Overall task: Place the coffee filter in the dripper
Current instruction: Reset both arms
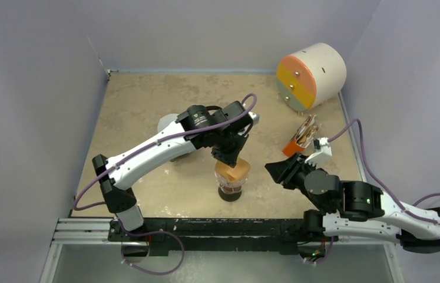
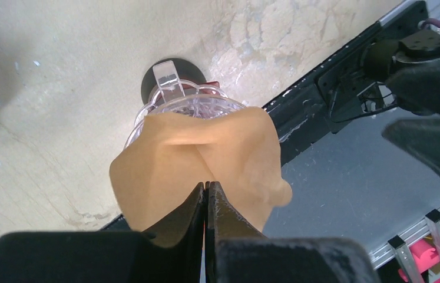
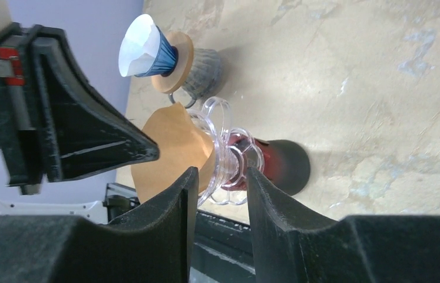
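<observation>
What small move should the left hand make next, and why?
Probably a small opening of the jaws to let go. The left hand is shut on the tan filter at its top edge, and the filter rests at the mouth of the clear funnel, not in the blue dripper, which stands apart.

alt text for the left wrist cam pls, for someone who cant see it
The left gripper, shut, pinches the edge of a tan paper coffee filter that drapes over the mouth of a clear fluted plastic dripper standing on a dark round base. Beneath lies a mottled beige table, with a black rail along its edge at right.
</observation>
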Controlling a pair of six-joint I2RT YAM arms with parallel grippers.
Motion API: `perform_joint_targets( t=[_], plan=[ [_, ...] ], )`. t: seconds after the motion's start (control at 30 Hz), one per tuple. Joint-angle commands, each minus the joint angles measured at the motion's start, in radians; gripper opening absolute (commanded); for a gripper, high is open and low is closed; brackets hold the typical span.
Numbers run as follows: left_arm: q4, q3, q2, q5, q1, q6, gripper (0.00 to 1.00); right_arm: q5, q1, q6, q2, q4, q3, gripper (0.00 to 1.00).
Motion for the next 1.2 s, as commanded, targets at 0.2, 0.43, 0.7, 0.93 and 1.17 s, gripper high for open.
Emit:
perform_joint_targets(
  t=[0.2,0.43,0.7,0.93,1.17],
  plan=[
    [0.103,0.051,-0.186,-0.052,0.013,0.155,0.0,0.11,0.004,-0.376,0.1,-0.011,0.152,0.4],
    [0.172,-0.024,-0.287,-0.145,0.038,0.25,0.04,0.063,0.003,-0.618,0.176,0.02,0.228,0.36],
    [0.334,-0.275,-0.522,-0.365,0.047,0.329,0.24,0.141,0.001,-0.758,0.263,-0.041,0.264,0.51],
    [0.391,-0.461,-0.726,-0.473,0.047,0.348,0.52,0.159,0.001,-0.718,0.212,-0.021,0.166,0.87],
    [0.414,-0.667,-0.939,-0.508,0.047,0.35,0.76,0.241,0.001,-0.485,0.137,-0.129,0.09,0.99]
  ],
)
